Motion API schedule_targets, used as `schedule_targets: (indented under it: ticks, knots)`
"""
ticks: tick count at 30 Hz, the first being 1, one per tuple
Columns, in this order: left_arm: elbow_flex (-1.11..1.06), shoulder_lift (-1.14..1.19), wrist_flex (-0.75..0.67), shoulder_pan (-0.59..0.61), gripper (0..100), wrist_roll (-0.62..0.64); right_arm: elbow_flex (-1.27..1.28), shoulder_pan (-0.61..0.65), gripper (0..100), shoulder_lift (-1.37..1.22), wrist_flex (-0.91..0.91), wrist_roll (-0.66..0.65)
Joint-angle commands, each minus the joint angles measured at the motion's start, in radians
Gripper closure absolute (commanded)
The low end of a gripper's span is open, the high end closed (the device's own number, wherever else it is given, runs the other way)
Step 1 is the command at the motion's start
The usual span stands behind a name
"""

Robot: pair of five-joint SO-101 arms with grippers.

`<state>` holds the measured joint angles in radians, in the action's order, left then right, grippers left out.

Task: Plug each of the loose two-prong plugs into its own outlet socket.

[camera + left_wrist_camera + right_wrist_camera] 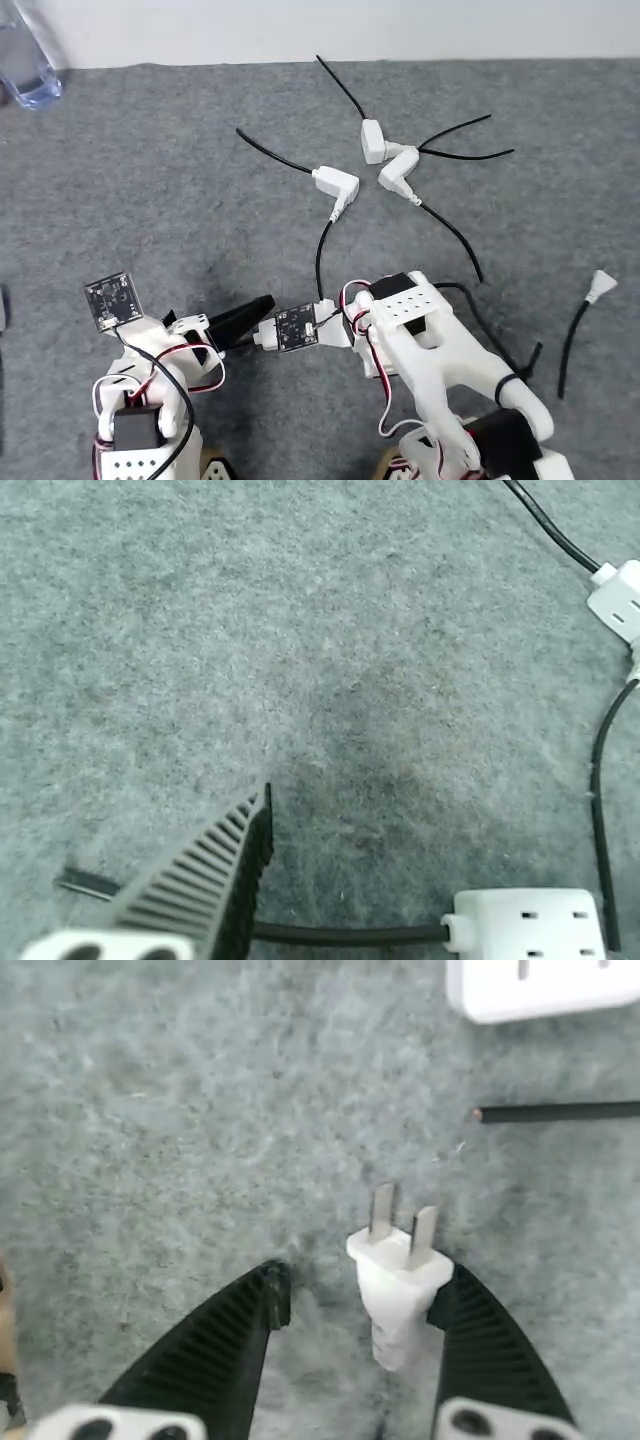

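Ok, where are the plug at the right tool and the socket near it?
plug (398, 1285): right wrist view, white body under the prongs.
socket (540, 988): right wrist view, white face near its edge.

Robotics lab bench: grey felt mat (150, 180), plain white wall (300, 30), bare circuit boards (112, 300) on printed arms (440, 360)

outlet block (545, 985) cut off by the right wrist view's edge, slots half seen, plug (400, 1285) cord hidden under its body, socket strip (525, 925) clipped in left wrist view, clear container (25, 60) cropped at far left corner of table (150, 180), type unclear
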<state>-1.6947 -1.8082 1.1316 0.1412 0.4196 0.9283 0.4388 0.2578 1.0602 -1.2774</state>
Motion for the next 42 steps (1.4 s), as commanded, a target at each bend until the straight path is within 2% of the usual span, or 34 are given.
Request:
schedule_targets:
  ticks: [1, 8, 17, 23, 29, 33, 42]
  knots:
    - [0.012, -0.005, 0.006, 0.002, 35, 0.005, -0.005, 0.002, 78.3, 0.025, -0.045, 0.005]
    - [0.012, -0.005, 0.006, 0.002, 35, 0.005, 0.074, -0.002, 78.3, 0.027, -0.202, 0.005]
    - [0.012, -0.005, 0.006, 0.002, 35, 0.005, 0.072, -0.070, 78.3, 0.025, -0.257, 0.002]
    - [0.012, -0.005, 0.020, -0.003, 35, 0.005, 0.072, -0.070, 78.3, 0.035, -0.257, 0.011]
    - [0.012, -0.005, 0.020, -0.002, 35, 0.005, 0.058, -0.073, 78.3, 0.047, -0.268, 0.146]
    - [0.012, -0.005, 0.020, -0.002, 35, 0.005, 0.100, -0.085, 78.3, 0.074, -0.354, 0.229]
    - [0.012, -0.005, 0.020, 0.000, 35, 0.005, 0.241, -0.090, 78.3, 0.191, -0.486, 0.189]
